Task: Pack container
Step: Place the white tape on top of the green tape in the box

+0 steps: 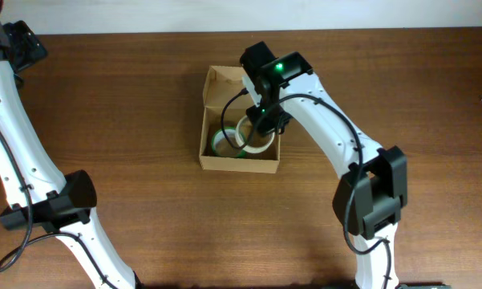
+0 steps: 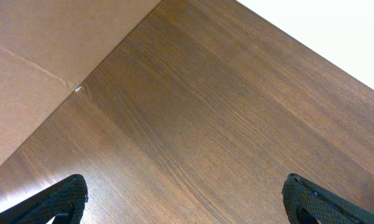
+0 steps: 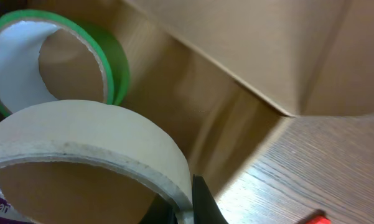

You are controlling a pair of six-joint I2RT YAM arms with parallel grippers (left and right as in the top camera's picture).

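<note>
Left gripper (image 2: 187, 202): fingers spread, empty, over the table (image 2: 224, 112) at far left, well apart from the work.

Container (image 1: 239, 163): mid-table, flap open, 1 green tape roll (image 3: 115, 59) inside.

Right gripper (image 1: 261, 120): directly above the container's right half, apparently pinching the wall of the cream tape roll (image 3: 81, 134); both fingers visible.

Right arm is nearer. The drop looks to lie straight down, just right of the green roll.

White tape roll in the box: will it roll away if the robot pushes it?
Probably not far: the white tape roll is round, but the walls of the container and the green tape roll beside it hem it in. It looks hollow, so likely light. Its rim looks stiff enough to pinch.
</note>
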